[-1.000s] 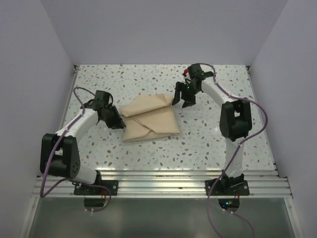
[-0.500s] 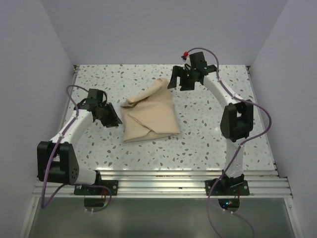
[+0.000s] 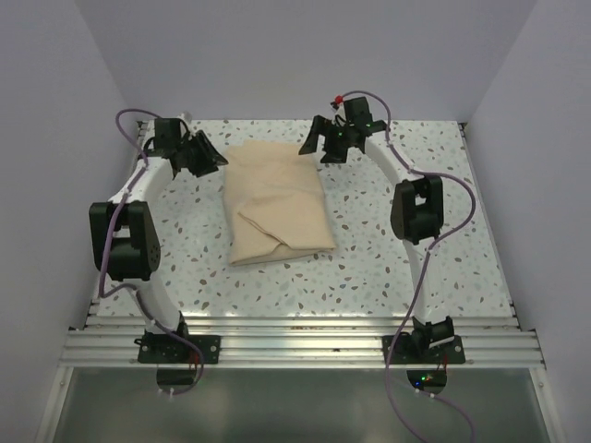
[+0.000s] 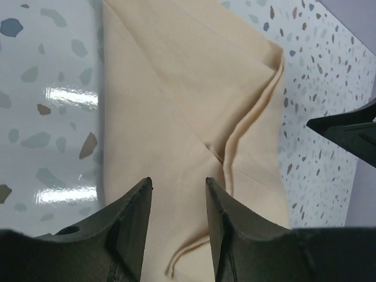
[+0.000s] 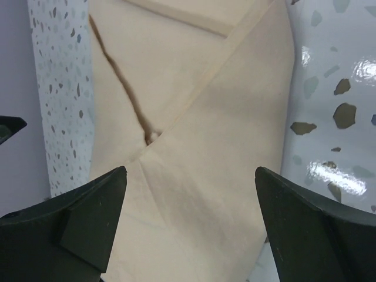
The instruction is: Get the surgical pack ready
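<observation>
The surgical pack (image 3: pixel 277 198) is a tan cloth bundle folded into a long rectangle, lying flat on the middle of the speckled table (image 3: pixel 397 249); only cloth shows, with overlapping flaps and a diagonal seam (image 4: pixel 194 88) (image 5: pixel 200 117). My left gripper (image 3: pixel 220 162) hovers at the pack's far left corner, its jaws apart with nothing between them (image 4: pixel 178 182). At the far right corner my right gripper (image 3: pixel 319 148) stands wide open over the cloth, and it too holds nothing (image 5: pixel 189 171). Whatever the cloth wraps is hidden.
White walls close in the table on the left, back and right. A metal rail (image 3: pixel 295 337) with both arm bases runs along the near edge. Purple cables (image 3: pixel 129 120) loop off each arm. In each wrist view the other gripper's fingertip (image 4: pixel 346 129) shows at the edge.
Both arms swung to the far side of the table. The left gripper carried the cloth's flap backward and let go; the flap now lies flat. Both grippers opened.
</observation>
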Available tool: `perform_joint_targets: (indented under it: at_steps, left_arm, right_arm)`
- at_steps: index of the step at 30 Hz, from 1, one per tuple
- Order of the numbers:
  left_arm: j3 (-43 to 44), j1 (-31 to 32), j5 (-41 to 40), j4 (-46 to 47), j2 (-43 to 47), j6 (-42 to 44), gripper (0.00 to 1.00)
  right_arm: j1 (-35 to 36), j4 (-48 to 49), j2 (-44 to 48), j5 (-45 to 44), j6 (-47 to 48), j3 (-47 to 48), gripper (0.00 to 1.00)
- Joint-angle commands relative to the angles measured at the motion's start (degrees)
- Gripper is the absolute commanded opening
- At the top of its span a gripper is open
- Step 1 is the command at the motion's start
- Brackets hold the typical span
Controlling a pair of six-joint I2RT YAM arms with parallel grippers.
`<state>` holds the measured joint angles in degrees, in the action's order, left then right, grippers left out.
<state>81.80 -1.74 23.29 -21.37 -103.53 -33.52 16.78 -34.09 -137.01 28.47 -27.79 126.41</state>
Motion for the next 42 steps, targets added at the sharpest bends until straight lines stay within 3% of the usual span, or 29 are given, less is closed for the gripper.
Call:
perform_joint_targets:
  at_steps: [1, 6, 15, 19, 31, 33, 36, 37, 39, 40, 42]
  left_arm:
    - [2.0, -1.0, -1.5, 9.6, -5.0, -0.8, 0.46]
    - [3.6, -1.1, -5.3, 15.2, -11.1, -1.0, 0.47]
    - [14.8, -1.1, -8.3, 15.7, -25.0, -1.7, 0.50]
    - [20.8, -1.1, -7.4, 14.6, -30.5, -2.8, 0.50]
    - [25.4, -1.2, -1.7, 17.1, -38.2, -5.9, 0.47]
    - [26.1, -1.3, 1.1, 17.9, -38.9, -6.8, 0.41]
    - [28.1, -1.3, 5.2, 18.3, -39.6, -7.6, 0.22]
    - [28.6, -1.6, 5.7, 18.0, -39.8, -7.7, 0.11]
    - [29.3, -1.8, 7.5, 18.1, -39.7, -8.7, 0.01]
    - [29.6, -2.2, 8.0, 18.4, -39.5, -9.4, 0.00]
    - [30.9, -2.5, 9.7, 18.5, -38.7, -10.8, 0.00]
  right_arm:
    - [-1.1, 4.3, -4.7, 1.3, -5.3, 5.1, 0.95]
    - [-1.6, 6.6, -12.8, 0.2, -5.2, 12.3, 0.92]
    - [-2.4, 8.4, -22.0, 1.0, -7.7, 19.3, 0.87]
    - [-2.3, 9.6, -25.6, 2.4, -10.6, 21.4, 0.84]
    - [-1.0, 14.2, -31.0, 6.3, -16.0, 25.8, 0.73]
    - [-0.3, 16.8, -31.5, 7.1, -17.4, 25.8, 0.69]
    - [0.0, 17.6, -31.4, 7.7, -19.0, 26.1, 0.61]
    - [0.1, 17.8, -31.1, 7.7, -19.0, 25.9, 0.60]
    - [-0.2, 18.5, -30.1, 7.0, -19.0, 25.6, 0.52]
    - [-0.3, 18.9, -29.8, 6.9, -19.3, 25.8, 0.35]
    - [-0.9, 21.2, -29.1, 6.9, -21.9, 25.8, 0.20]
